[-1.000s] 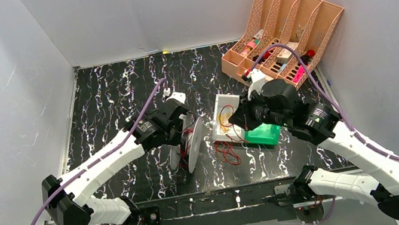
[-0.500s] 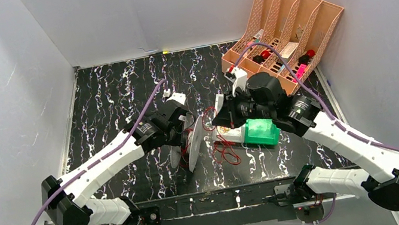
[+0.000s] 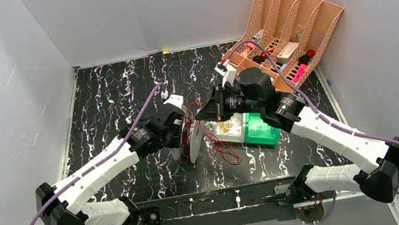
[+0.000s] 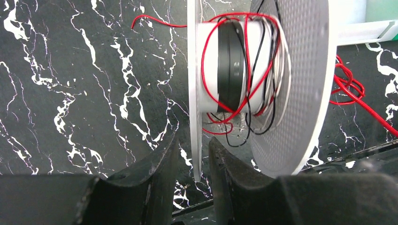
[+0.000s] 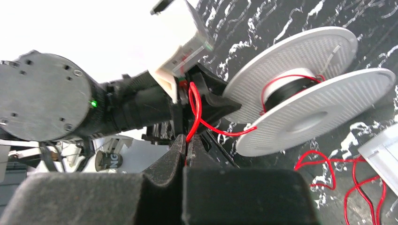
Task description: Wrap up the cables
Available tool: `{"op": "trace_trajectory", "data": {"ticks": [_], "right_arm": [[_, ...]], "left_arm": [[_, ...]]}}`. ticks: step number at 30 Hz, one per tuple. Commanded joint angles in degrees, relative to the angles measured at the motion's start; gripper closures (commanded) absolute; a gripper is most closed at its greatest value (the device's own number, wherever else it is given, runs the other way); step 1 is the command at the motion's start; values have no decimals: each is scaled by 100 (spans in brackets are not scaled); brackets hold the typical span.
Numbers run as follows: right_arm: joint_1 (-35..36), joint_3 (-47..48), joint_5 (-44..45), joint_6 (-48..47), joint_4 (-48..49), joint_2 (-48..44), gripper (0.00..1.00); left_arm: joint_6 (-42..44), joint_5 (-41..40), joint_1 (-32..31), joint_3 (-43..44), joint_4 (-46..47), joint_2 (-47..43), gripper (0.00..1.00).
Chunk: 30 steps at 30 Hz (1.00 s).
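Your right gripper (image 5: 187,141) is closed on the red cables (image 5: 193,101). One strand comes out from between its fingertips, rises, then bends across and ends short of the hub of the white spool (image 5: 309,117), which stands on its edge. Several red turns lie loosely around this hub, together with some thin black wire.

Your left gripper (image 4: 192,143) is a little open. The thin edge of one flange stands between its jaws, with a small gap on each side, so it does not clamp it. The red turns are just beyond these fingertips and do not touch them.

More red cable lies in loose loops on the black marbled table (image 4: 70,93), just beside the spool, on the side of your right arm.
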Motion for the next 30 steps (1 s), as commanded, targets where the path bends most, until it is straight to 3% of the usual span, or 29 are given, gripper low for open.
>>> {"op": "trace_trajectory", "data": {"ticks": [1, 8, 13, 24, 30], "right_arm": [[-18, -88, 7, 507, 899, -49, 100], [-18, -125, 170, 573, 939, -98, 100], [-21, -201, 328, 569, 941, -222, 100], [-18, -242, 548, 568, 901, -345, 100], [-18, -216, 744, 569, 799, -419, 100]], "left_arm": [[133, -129, -17, -158, 242, -178, 73], [307, -107, -12, -202, 528, 3, 85], [394, -109, -12, -201, 619, 115, 100], [345, 68, -16, -296, 703, 58, 100], [351, 550, -17, -334, 895, 34, 100]]}}
